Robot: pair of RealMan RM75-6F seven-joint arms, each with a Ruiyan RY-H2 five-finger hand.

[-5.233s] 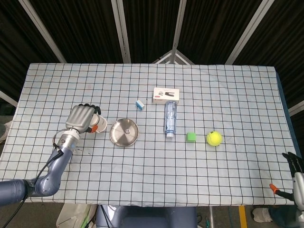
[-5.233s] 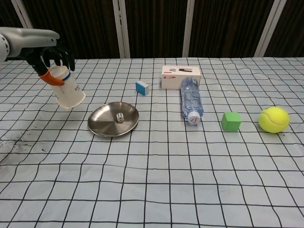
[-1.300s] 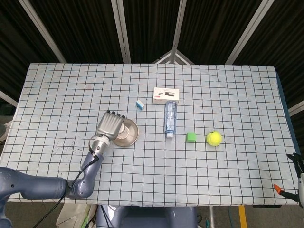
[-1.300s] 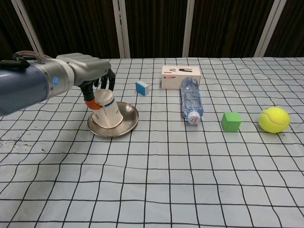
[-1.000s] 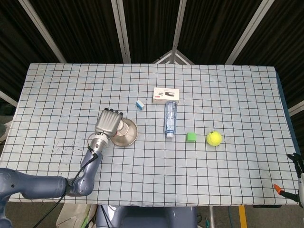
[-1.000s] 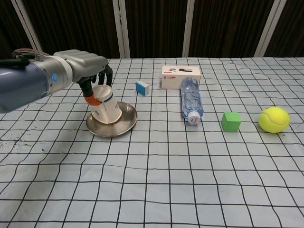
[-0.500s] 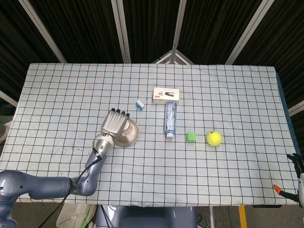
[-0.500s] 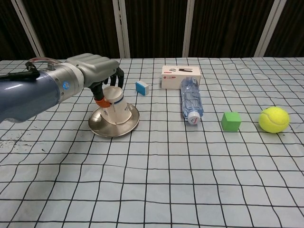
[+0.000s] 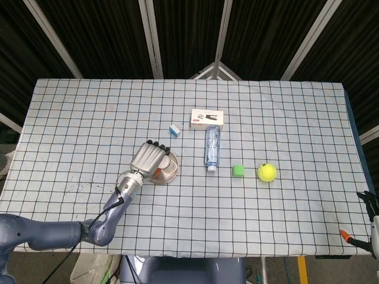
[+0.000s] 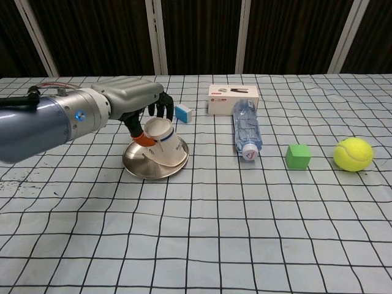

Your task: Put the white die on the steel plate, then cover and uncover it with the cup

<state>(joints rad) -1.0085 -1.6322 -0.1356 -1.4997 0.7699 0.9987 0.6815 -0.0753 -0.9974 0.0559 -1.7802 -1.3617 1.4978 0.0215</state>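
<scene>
My left hand (image 10: 138,101) grips a white paper cup (image 10: 166,147) from above, mouth down and tilted. The cup's rim rests on the steel plate (image 10: 136,166), left of the table's middle. The white die is hidden, with the cup standing where it lay. In the head view the left hand (image 9: 151,158) covers part of the cup and part of the plate (image 9: 171,168). My right hand (image 9: 368,204) shows only at the far right edge, off the table, fingers apart and holding nothing.
Behind the plate lies a small blue and white block (image 10: 182,113). To its right are a white box (image 10: 233,99) and a water bottle (image 10: 247,130) on its side. A green cube (image 10: 298,155) and a tennis ball (image 10: 353,154) sit further right.
The left hand carried the cup from the left over the plate and set it mouth down over the die. In the last half second hand, cup and plate shifted slightly right and the cup tilted more.
</scene>
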